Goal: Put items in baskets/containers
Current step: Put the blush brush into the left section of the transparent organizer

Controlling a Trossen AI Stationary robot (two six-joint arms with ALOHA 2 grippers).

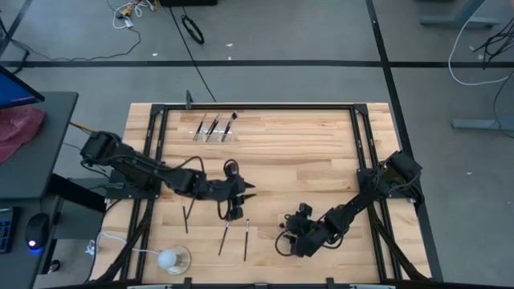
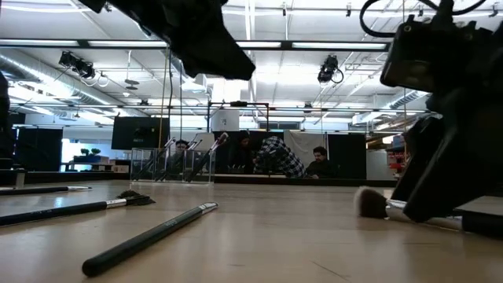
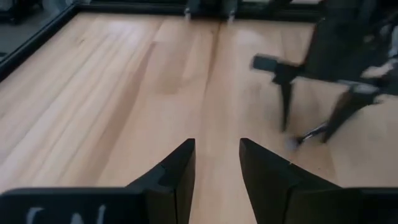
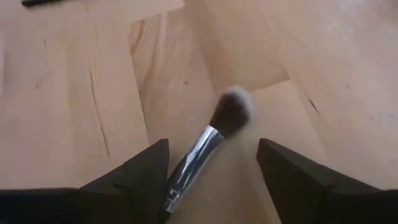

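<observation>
The right claw [image 4: 211,171] stands wide open astride a fluffy-headed makeup brush [image 4: 214,134] flat on the desk [image 1: 321,160], apparently to pinch it for the clear holder [image 1: 215,128] at the far edge, while the left claw [image 3: 216,171] hovers empty, part open

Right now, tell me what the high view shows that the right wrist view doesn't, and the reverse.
Only the high view shows the clear holder with brushes standing in it at the table's far edge, the left gripper and the white ball. Only the right wrist view shows the fluffy brush lying between the right gripper's open fingers. Both show the wooden table.
</observation>
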